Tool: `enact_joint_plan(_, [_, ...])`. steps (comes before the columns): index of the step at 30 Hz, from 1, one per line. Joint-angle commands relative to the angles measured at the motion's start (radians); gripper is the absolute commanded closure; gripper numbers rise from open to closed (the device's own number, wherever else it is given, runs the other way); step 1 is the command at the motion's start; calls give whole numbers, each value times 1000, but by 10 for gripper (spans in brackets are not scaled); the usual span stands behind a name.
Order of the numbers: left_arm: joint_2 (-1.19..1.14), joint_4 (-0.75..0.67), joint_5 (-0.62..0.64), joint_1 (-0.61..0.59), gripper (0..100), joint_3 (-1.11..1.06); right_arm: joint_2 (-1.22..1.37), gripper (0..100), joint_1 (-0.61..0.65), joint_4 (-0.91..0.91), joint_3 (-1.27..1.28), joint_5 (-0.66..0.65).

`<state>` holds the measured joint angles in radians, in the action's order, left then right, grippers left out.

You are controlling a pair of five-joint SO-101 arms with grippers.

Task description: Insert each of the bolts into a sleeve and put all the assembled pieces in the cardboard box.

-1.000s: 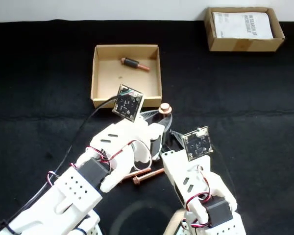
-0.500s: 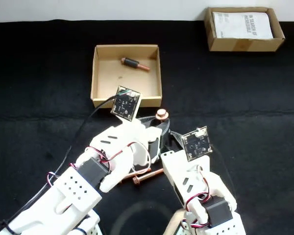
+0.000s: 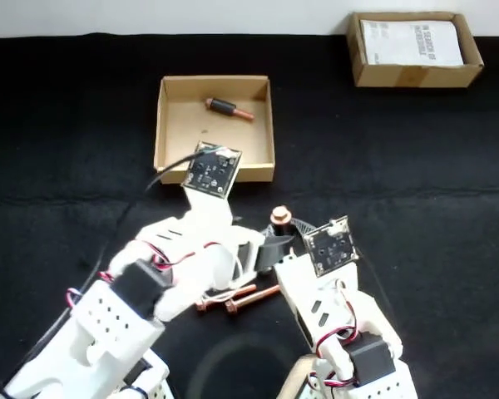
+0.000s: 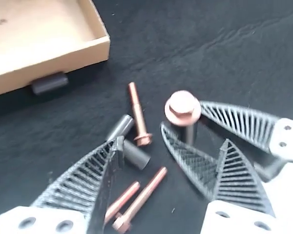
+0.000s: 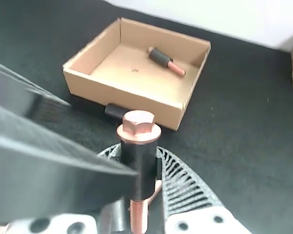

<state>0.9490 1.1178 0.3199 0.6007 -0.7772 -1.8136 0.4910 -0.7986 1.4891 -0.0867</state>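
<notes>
1. The right tool squeezes a black tube sleeve with a copper metal bolt standing up in it.
2. The left tool is wide open just beside it, near loose copper bolts on the black bench.
3. Past both tools sits a brown cardboard box with one joined piece inside.

Copper is shown on the bolt, black on the sleeve, tan on the cardboard box; a black lattice is carried by the fingers of the left gripper.
</notes>
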Motion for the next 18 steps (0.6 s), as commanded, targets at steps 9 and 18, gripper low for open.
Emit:
enact_joint_plan(9, [18,511,-60,-188,732,483,323,992,-58,272,-111,-25])
enact_joint_plan(18, [18,512,-57,-464,978,535,943,991,-56,395,-532,-34])
